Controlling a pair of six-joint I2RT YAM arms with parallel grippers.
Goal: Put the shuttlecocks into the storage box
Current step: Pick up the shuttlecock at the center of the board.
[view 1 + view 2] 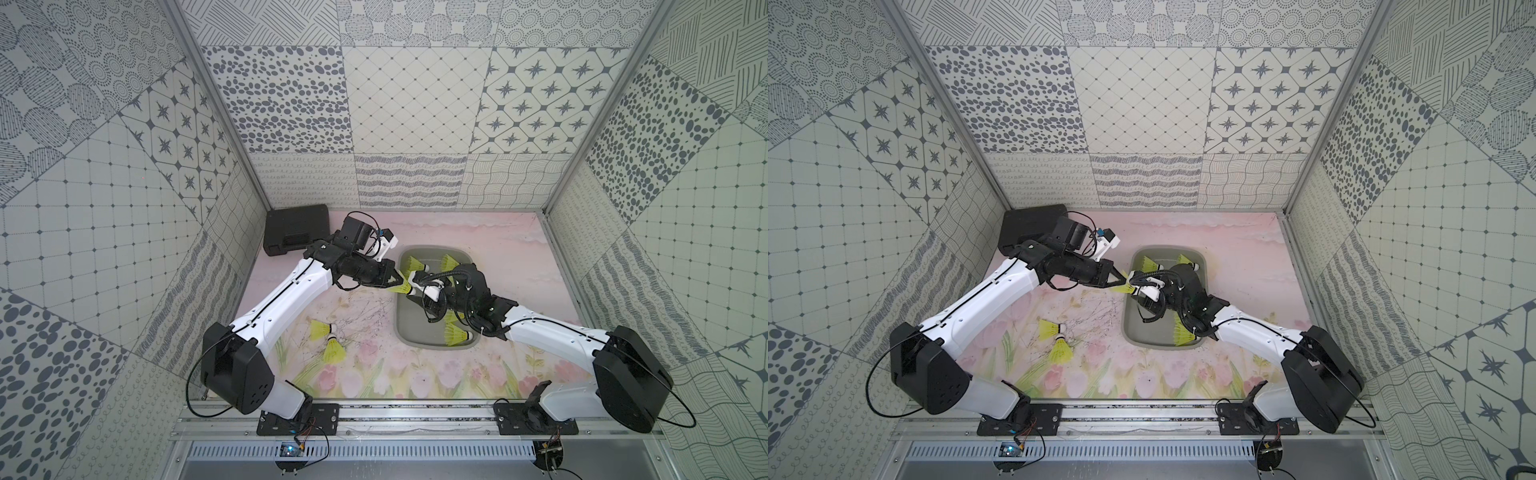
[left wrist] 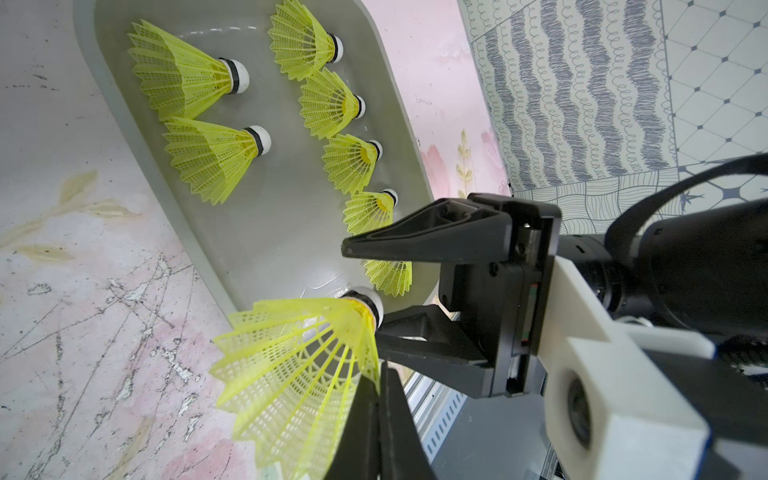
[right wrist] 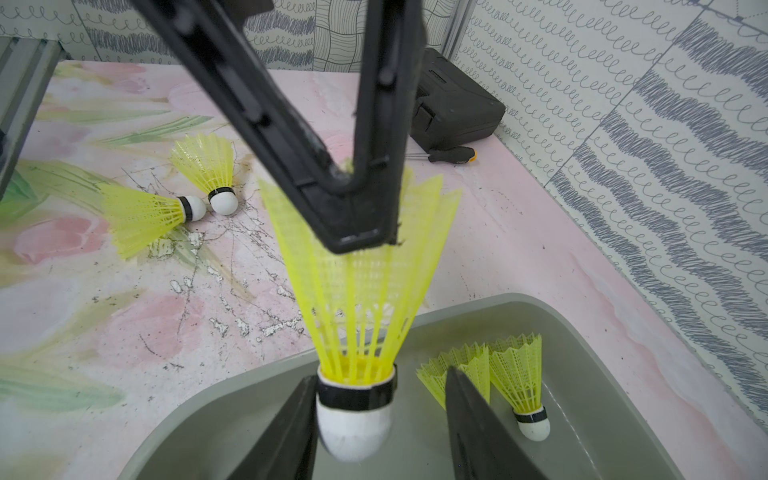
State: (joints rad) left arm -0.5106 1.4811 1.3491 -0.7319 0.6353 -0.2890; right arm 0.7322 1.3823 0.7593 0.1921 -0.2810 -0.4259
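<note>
One shuttlecock (image 3: 357, 291) is suspended over the left rim of the storage box (image 1: 409, 322), with its white cork pointing toward the right gripper (image 3: 380, 386). The left gripper (image 3: 361, 237) is clamped on the open edge of the yellow skirt and carries the shuttlecock. The right gripper stands partly open around the cork. One finger (image 3: 291, 419) touches the cork and its black band, and the other finger is clear of it.

Seven stored shuttlecocks (image 2: 178, 79) lie on their sides inside the storage box. Two loose shuttlecocks (image 1: 321, 329) lie on the table (image 1: 498, 257) to the left of the box, corks close together. A black case (image 1: 295, 228) sits in the far left corner, with a screwdriver (image 3: 453, 156) just beside it.
</note>
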